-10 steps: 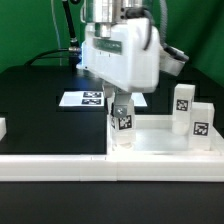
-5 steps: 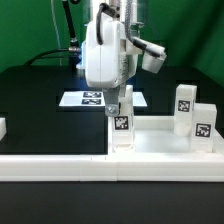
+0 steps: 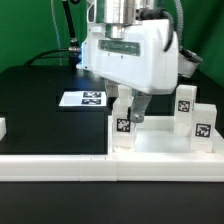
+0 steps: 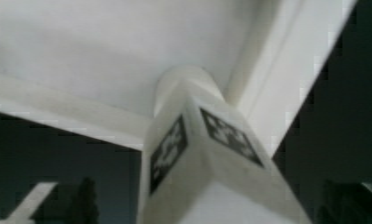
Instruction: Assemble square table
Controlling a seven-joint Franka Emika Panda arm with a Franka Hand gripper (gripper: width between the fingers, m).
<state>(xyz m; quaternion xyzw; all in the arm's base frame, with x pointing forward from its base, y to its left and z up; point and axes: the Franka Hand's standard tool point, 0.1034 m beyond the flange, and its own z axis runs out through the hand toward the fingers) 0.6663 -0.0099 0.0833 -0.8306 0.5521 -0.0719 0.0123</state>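
No readable writing or brand from my station; the only markings are black-and-white square tags.

Gripper [image 3: 126, 108] is released: its two fingers stand spread on either side of the top of an upright leg [image 3: 122, 128], and I see no clamp on it. The leg carries a tag on the face toward the exterior camera. In the wrist view the same leg [image 4: 197, 140] rises straight up toward the camera, with tags on two adjacent faces.

The leg stands directly under the gripper, at the near corner of the square table top [image 3: 160, 150], on the exterior view's left side of it. I cannot tell how far the leg is seated in its hole.

Beyond the gripper, toward the exterior view's right, two more legs stand upright on the top: one [image 3: 184, 108] farther back, one [image 3: 201, 128] nearer.

Behind the gripper the marker board [image 3: 82, 99] lies flat on the black tabletop [image 3: 40, 110]. A long white bar [image 3: 60, 165] edges the tabletop in front. The arm's white body sits above the top's back edge.
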